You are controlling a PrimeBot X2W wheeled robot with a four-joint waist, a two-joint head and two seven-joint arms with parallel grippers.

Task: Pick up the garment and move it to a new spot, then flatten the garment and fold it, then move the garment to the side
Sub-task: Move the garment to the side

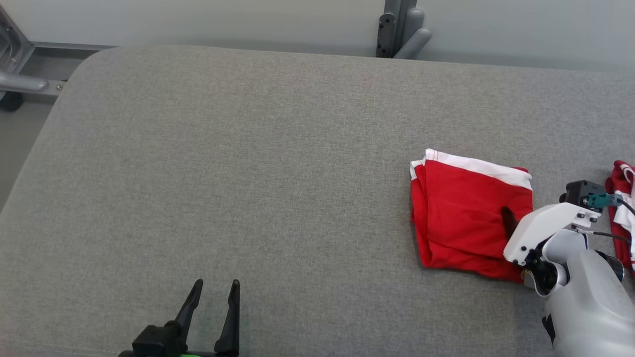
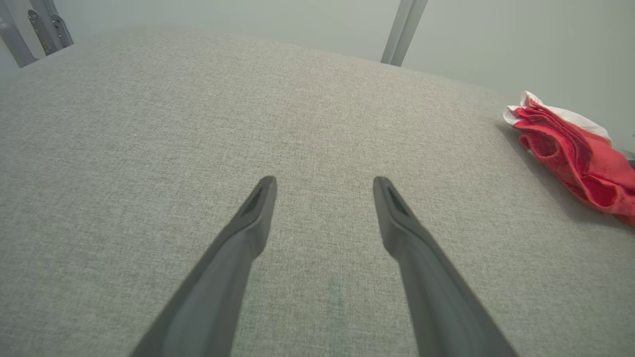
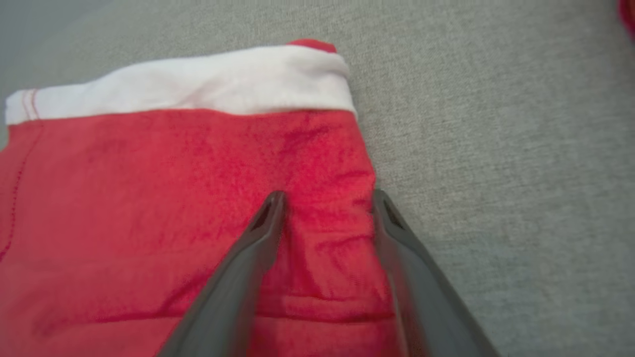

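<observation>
Garment (image 1: 466, 213) folded, right side of bench (image 1: 248, 148). Step likely final move aside: right tool (image 3: 327, 195) parted, straddling garment's right edge, not gripping yet; left tool (image 1: 216, 283) spread, idle. Next: pinch all layers, slide without unfolding.

The garment (image 1: 466, 218) was bright red, with a white band along one edge carrying red stitch lines. The worktop (image 1: 248, 173) was a flecked mid-grey weave. The left pincer (image 1: 217, 283) and right pincer (image 3: 328, 196) were dark charcoal. A second cloth (image 1: 622, 198) showed red and white.
</observation>
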